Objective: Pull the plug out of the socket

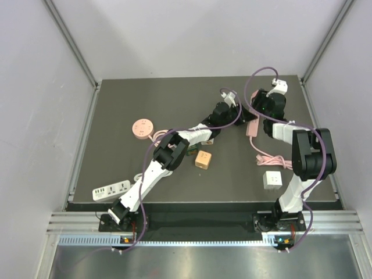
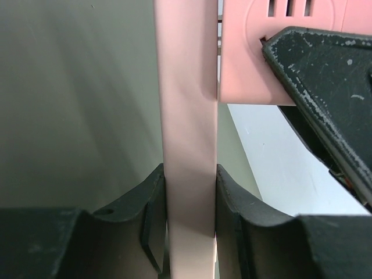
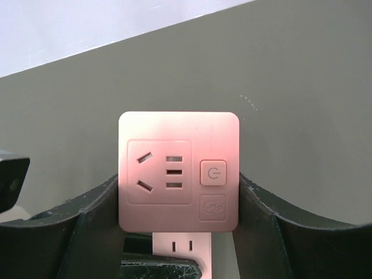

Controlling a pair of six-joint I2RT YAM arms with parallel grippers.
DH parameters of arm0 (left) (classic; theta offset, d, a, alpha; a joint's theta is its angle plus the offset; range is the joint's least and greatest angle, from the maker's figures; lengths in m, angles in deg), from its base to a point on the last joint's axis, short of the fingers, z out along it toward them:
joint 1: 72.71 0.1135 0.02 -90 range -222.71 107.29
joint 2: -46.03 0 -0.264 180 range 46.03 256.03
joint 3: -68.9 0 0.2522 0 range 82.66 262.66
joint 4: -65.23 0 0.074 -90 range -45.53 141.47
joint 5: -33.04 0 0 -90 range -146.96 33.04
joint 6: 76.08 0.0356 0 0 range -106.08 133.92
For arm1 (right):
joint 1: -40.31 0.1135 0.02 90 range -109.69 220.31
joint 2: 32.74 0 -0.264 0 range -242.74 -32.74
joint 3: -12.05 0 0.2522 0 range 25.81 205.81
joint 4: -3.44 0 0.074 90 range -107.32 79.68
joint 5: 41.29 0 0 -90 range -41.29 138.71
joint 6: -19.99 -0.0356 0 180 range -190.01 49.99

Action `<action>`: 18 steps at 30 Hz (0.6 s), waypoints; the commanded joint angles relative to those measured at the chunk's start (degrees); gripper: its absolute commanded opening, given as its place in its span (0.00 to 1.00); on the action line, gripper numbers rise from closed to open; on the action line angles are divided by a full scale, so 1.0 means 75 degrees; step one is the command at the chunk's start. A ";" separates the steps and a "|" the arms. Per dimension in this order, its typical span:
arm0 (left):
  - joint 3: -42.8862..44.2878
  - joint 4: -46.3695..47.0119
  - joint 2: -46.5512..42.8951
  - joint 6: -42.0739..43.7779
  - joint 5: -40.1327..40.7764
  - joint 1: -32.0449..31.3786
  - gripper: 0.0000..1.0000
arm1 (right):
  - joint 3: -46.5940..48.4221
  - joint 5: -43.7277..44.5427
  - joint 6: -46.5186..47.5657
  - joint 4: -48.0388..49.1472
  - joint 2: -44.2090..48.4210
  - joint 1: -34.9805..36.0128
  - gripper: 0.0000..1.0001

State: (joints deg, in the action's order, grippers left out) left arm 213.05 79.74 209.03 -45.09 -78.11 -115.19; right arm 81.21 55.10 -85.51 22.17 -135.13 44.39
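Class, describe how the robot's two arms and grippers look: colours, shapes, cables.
Both the left arm and right arm have white links, bulky black joints and a looping purple cable. The left gripper and right gripper have curved black fingers.

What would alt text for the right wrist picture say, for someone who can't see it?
A square pink plug block, its face showing socket holes and two buttons, sits gripped between the two black fingers of the right pincer. Below it a pink power strip pokes out; behind lies a dark grey table.
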 commanded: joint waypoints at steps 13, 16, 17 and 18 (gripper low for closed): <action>-0.0264 -0.1519 -0.0159 0.1222 0.1167 0.0144 0.00 | 0.0945 -0.2896 -0.2085 0.0042 -0.0646 -0.1353 0.00; -0.0229 -0.1578 -0.0159 0.1269 0.1214 0.0144 0.00 | 0.1331 -0.1446 -0.0996 -0.1036 -0.0364 -0.0709 0.00; -0.0217 -0.1601 -0.0159 0.1293 0.1249 0.0144 0.00 | 0.1507 -0.1056 -0.0736 -0.1422 -0.0259 -0.0302 0.00; -0.0205 -0.1602 -0.0159 0.1304 0.1284 0.0144 0.00 | 0.1566 -0.0669 -0.0327 -0.1553 -0.0212 -0.0181 0.00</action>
State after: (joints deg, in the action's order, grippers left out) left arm 213.05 74.12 207.74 -43.88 -72.66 -115.47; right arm 88.34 39.67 -96.40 14.85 -140.82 38.03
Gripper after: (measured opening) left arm 0.382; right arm 0.609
